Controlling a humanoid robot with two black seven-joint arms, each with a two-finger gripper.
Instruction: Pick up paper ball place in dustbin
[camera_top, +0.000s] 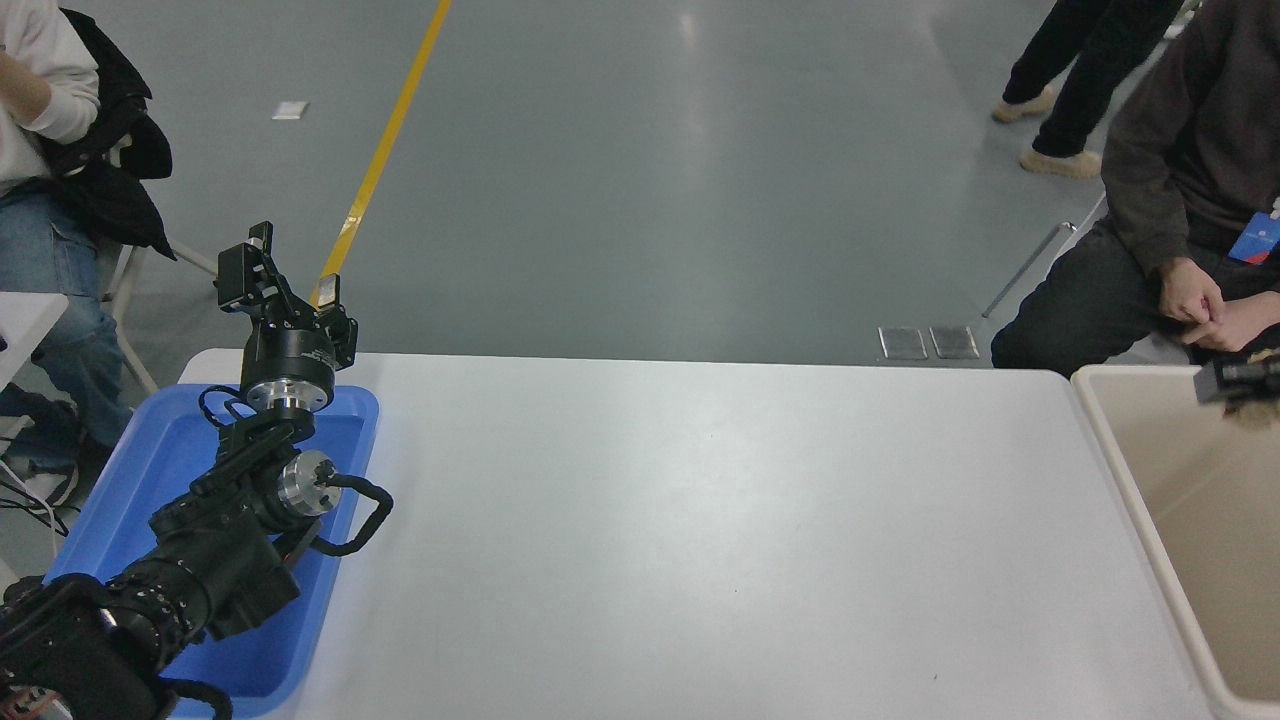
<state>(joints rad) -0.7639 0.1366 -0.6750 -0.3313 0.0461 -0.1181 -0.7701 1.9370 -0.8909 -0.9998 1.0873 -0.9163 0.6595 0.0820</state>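
Note:
The beige dustbin (1118, 470) stands at the table's right end, cut off by the picture's right edge. My right gripper (1212, 383) comes in from the right edge and hangs above the bin's far part. It is shut on the tan paper ball (1256, 413), of which only small bits show above and below the fingers. My left arm is parked at the lower left, its gripper (290, 268) raised over the blue tray with its fingers apart and nothing in it.
A shallow blue tray (110, 500) lies at the table's left end under the left arm. A person sits at the far right behind the bin, hands (1205, 305) clasped. Another person sits at the far left; legs move at the top right.

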